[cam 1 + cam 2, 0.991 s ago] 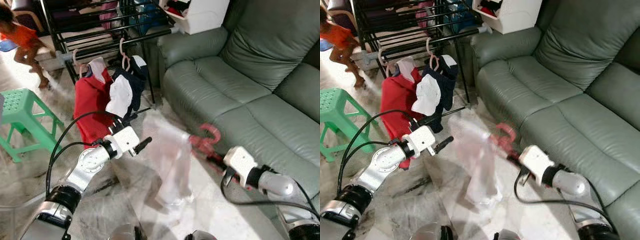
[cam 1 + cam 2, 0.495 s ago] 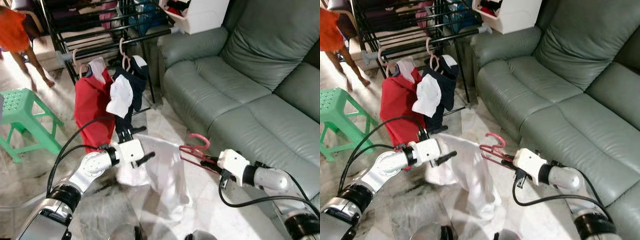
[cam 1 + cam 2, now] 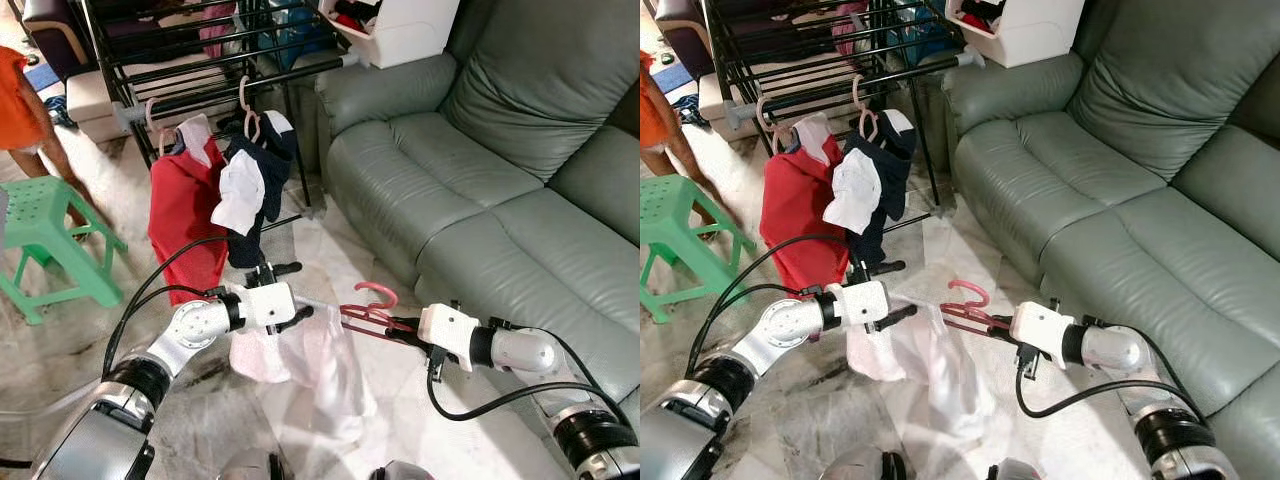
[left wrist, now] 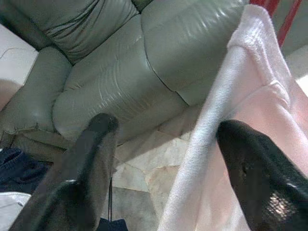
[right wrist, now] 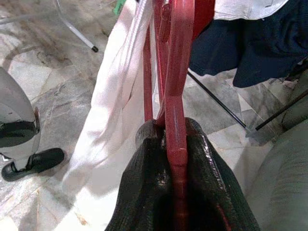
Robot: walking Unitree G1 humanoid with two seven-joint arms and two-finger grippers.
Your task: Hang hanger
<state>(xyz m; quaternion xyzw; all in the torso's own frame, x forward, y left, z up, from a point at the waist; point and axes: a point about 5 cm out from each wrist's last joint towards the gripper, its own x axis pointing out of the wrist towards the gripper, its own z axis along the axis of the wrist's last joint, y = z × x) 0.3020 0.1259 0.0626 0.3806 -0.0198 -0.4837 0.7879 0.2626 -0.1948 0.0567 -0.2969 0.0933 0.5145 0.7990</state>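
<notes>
While the right end effector (image 3: 415, 327) clamps the red hanger (image 3: 372, 312), its long axis running toward the left end effector (image 3: 292, 295) (fingers apart, seemingly astride the white garment (image 3: 320, 365)), the rack (image 3: 200, 75) stands well ahead.

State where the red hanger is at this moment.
In the eye views the red hanger is low at the centre, clamped in the right gripper beside the green sofa, with a white garment draped on it and the left gripper at that garment.
</notes>
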